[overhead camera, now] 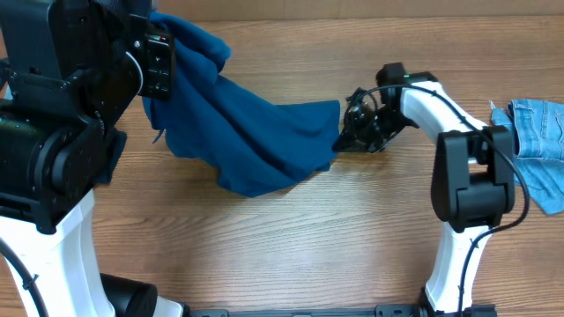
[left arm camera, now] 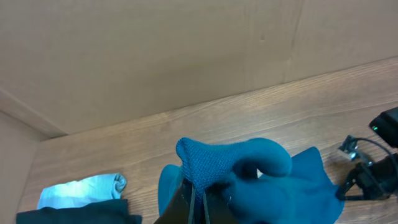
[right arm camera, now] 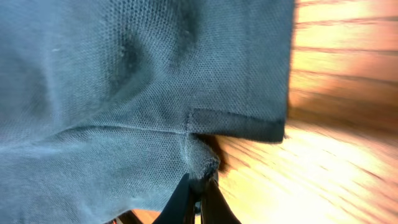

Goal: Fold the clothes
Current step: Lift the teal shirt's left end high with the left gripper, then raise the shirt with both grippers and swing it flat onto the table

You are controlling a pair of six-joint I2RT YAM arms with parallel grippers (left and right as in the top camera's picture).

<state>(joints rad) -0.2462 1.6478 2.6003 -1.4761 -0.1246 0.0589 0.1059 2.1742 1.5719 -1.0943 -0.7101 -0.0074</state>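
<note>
The royal-blue polo shirt (overhead camera: 256, 132) is stretched across the table between my two grippers, its middle sagging onto the wood. My left gripper (overhead camera: 163, 40) is shut on one end of the shirt at the far left, raised; in the left wrist view the knit (left arm camera: 205, 165) bunches above the closed fingers (left arm camera: 200, 202). My right gripper (overhead camera: 342, 141) is shut on a hemmed corner of the shirt near the table's middle; in the right wrist view the cloth (right arm camera: 137, 81) fills the frame above the closed fingers (right arm camera: 200, 186).
A light-blue denim piece (overhead camera: 538, 145) lies at the right edge of the table. In the left wrist view a light-blue piece (left arm camera: 81, 190) and a near-black garment (left arm camera: 68, 216) lie at lower left. A cardboard wall (left arm camera: 186, 50) backs the table.
</note>
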